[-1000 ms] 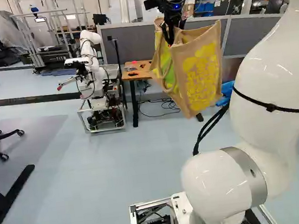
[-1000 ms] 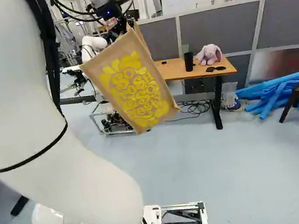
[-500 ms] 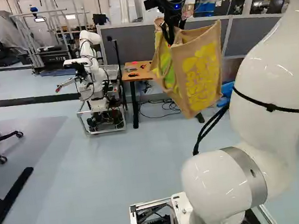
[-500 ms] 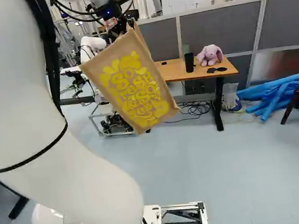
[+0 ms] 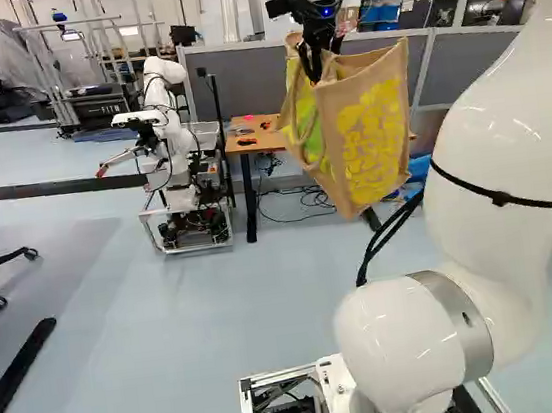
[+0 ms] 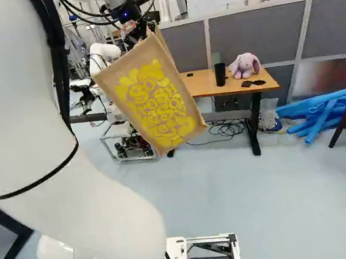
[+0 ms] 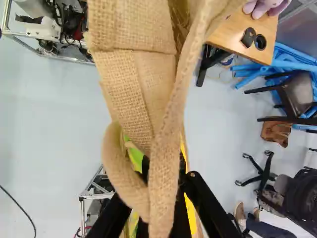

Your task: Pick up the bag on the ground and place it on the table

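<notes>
A burlap bag (image 6: 155,99) hangs slanted in the air, on the near side of the wooden tabletop (image 6: 200,85). The pincer (image 5: 316,71) is drawn in on its handles (image 7: 166,163), pinching them. The bag looks light and floppy; the handles seem the right hold, though its bottom could snag on the tabletop's near edge. A black cup (image 6: 219,74), plush rabbit (image 6: 244,66) and sunglasses (image 6: 253,83) on the tabletop limit landing room. A grey divider (image 6: 241,38) stands behind the tabletop.

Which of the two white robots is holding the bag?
The near one, whose arm fills the right of the left base view: the bag hangs from its gripper; another robot stands farther off without it.
</notes>
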`<state>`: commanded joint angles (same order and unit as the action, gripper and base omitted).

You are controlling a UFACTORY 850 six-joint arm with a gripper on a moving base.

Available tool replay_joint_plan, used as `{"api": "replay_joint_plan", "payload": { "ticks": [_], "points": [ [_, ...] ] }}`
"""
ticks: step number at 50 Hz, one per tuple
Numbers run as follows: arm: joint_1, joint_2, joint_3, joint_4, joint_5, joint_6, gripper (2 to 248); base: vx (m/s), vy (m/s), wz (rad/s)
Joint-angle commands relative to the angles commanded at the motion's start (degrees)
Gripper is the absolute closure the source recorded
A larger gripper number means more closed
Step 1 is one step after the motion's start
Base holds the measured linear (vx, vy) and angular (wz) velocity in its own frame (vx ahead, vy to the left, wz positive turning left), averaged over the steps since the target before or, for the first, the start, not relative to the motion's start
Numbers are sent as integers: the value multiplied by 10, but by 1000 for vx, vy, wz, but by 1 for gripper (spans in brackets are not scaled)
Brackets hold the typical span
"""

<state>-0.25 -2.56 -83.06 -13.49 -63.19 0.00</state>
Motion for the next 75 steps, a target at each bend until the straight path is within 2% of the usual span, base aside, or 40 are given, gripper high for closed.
{"api": "replay_joint_plan", "payload": {
  "ticks": [12,38,75],
  "points": [
    [0,0,0,0,0,0,220,143,2,-12],
    [0,0,0,0,0,0,220,148,-44,-218],
    [0,0,0,0,0,0,220,133,1,-12]
  ]
}}
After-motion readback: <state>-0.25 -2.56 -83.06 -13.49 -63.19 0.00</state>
